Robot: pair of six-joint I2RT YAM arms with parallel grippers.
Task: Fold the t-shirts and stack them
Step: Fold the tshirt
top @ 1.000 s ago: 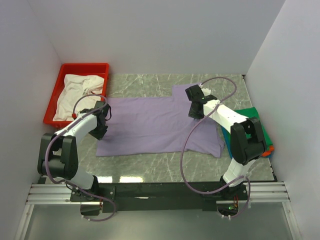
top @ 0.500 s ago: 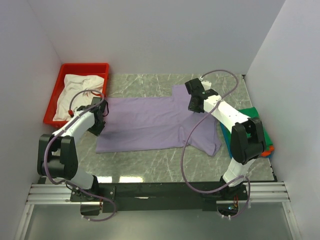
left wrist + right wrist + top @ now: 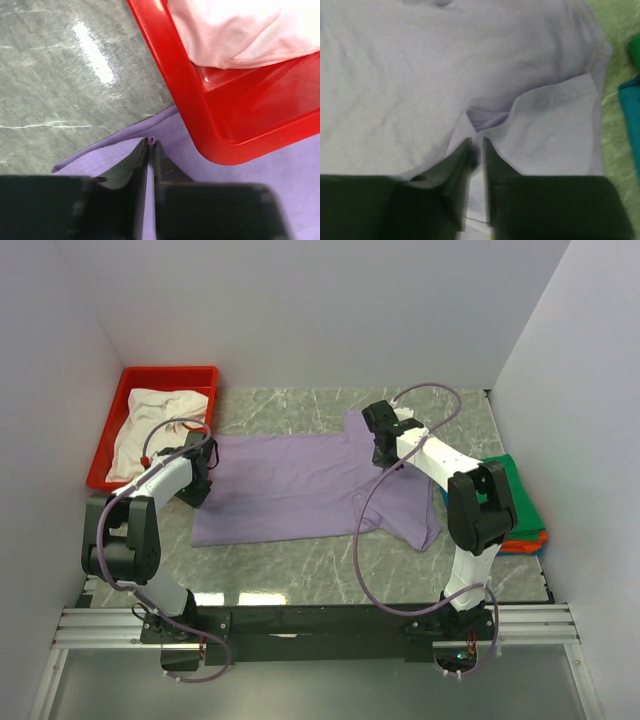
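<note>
Tabletop (image 3: 300, 410): grey-green marbled slab with a glare patch along its lower edge. It is boxed in by plain white walls (image 3: 300, 310) at the top, left and right of the overhead frame. A metal rail (image 3: 300, 622) carrying both arm bases runs across the bottom.

Red plastic tray (image 3: 170, 371): upper left corner, hard against the left wall. It holds a crumpled white t-shirt (image 3: 150, 425).

Lavender t-shirt (image 3: 290, 485): spread across the centre of the frame. Its left edge is just beside the tray's corner and its right end is doubled over on itself.

Folded stack (image 3: 518, 502): right edge of the slab, green on top with orange and blue showing beneath. The shirt's right end is just beside it.

Left gripper (image 3: 151, 142): at the shirt's left edge, fingers pressed together on a nub of lavender cloth.

Right gripper (image 3: 476, 142): low over the shirt's upper right part. I see a thin slit between its fingers with cloth behind it, but I cannot tell whether it grips.

Open room: bare slab above the shirt and a strip below it.
</note>
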